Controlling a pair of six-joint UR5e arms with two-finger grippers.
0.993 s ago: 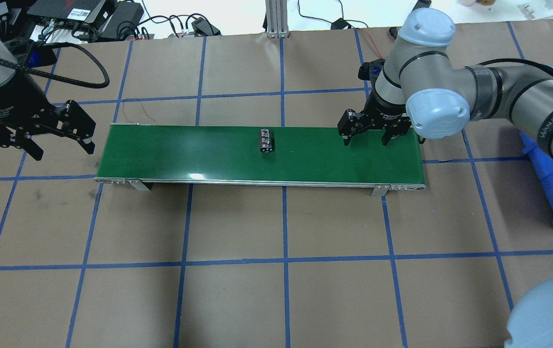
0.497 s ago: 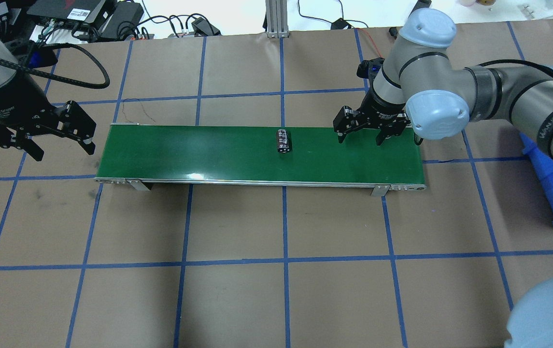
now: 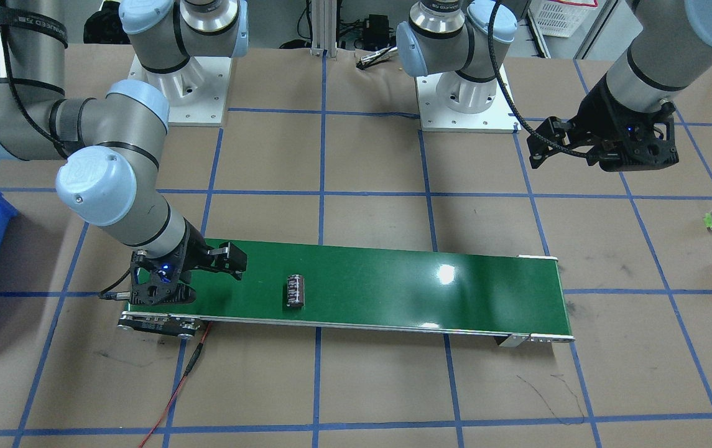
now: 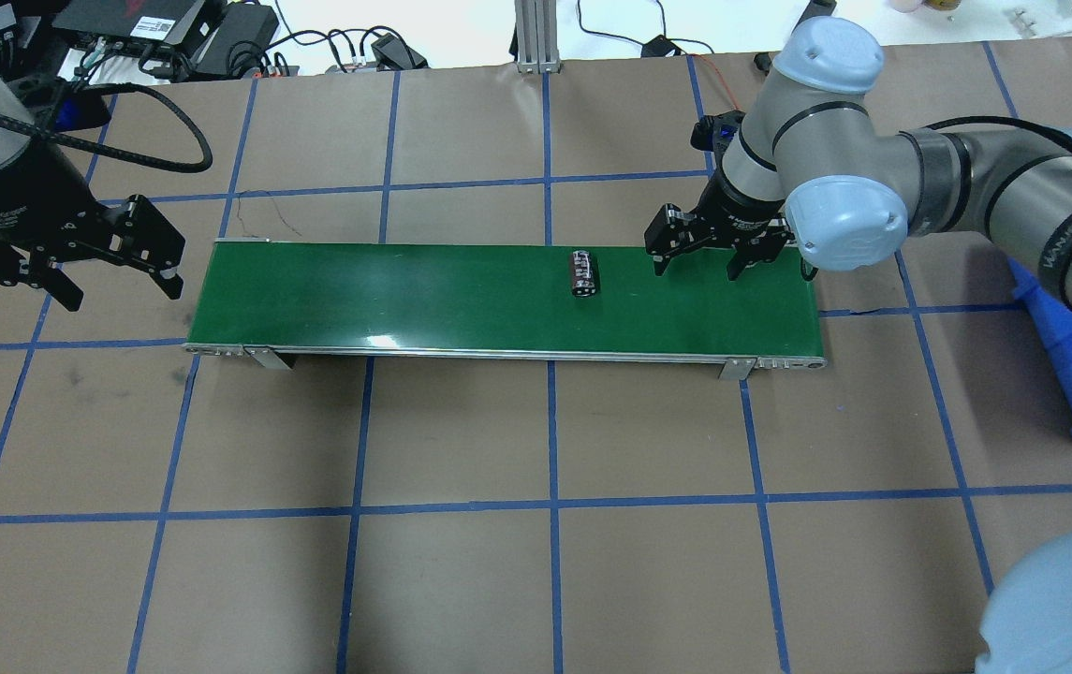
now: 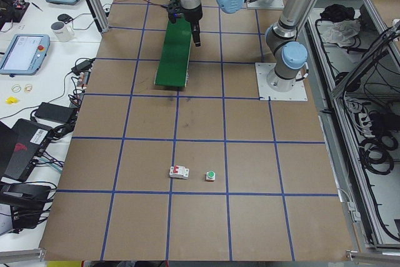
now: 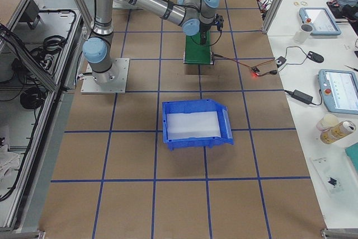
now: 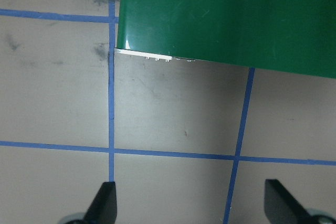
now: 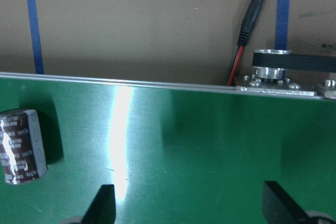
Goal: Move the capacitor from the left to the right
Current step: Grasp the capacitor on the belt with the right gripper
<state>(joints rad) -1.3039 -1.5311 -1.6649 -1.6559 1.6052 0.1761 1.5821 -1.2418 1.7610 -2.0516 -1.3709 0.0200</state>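
Capacitor (image 4: 583,273) lies sideways on the green belt (image 4: 404,300), near our right gripper (image 4: 697,271), its jaws spread and empty; our left gripper (image 4: 124,295) hangs spread too, off the belt's opposite end

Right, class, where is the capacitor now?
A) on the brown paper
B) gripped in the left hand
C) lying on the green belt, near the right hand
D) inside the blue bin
C: the capacitor lies on the green belt, apart from the open right hand beside it.
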